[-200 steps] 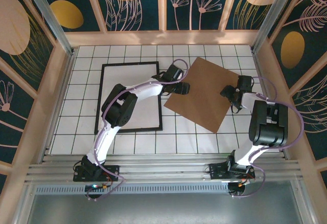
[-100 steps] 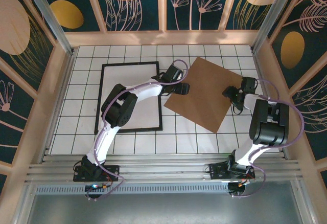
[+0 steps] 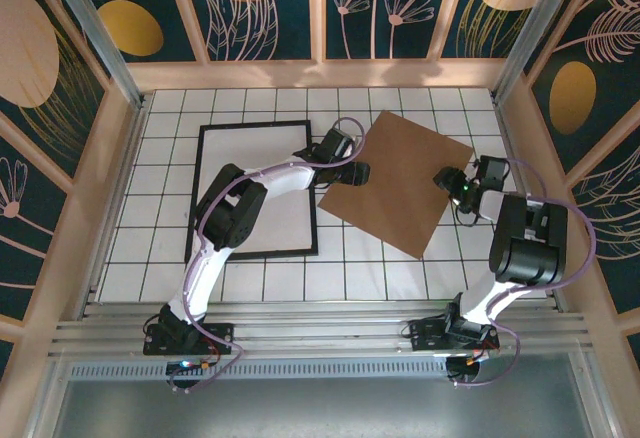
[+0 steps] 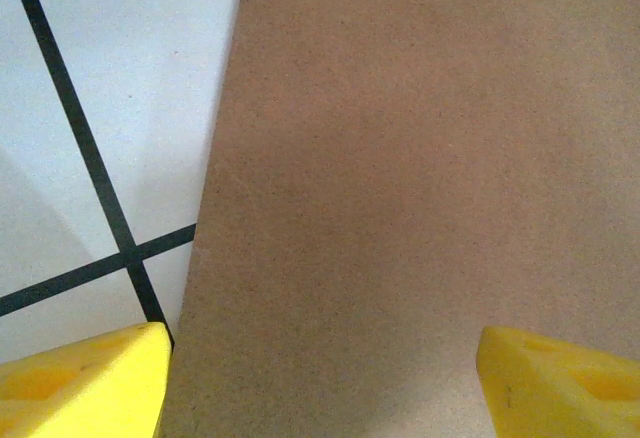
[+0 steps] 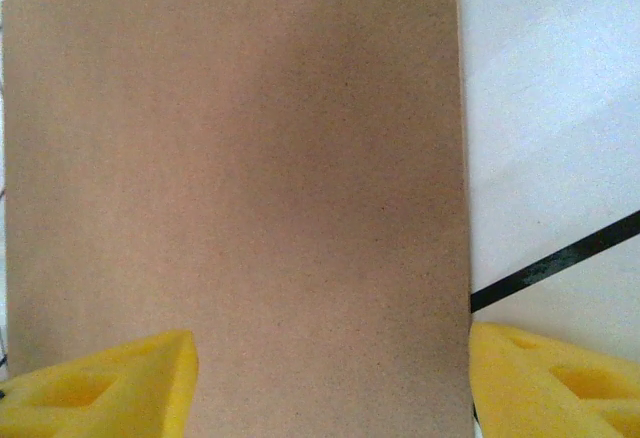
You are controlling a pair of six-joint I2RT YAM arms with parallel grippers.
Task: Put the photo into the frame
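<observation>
frame [image 3: 290,213]: black edge, white inside | backing board [image 3: 400,188]: plain brown | table [image 3: 140,248]: white tiles, black grid lines | walls [image 3: 90,18]: dark teal, gold ovals, pale pink leaf outlines | left arm [image 3: 285,173], right arm [image 3: 490,298]: white, black joints, lilac cables | left gripper [image 4: 320,383], right gripper [image 5: 330,378]: yellow fingers

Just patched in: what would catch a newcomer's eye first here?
A brown board lies askew on the tiled table, right of centre, with the left gripper over its left edge and the right gripper over its right edge, both open. Left of it lies the black frame, white inside.
</observation>
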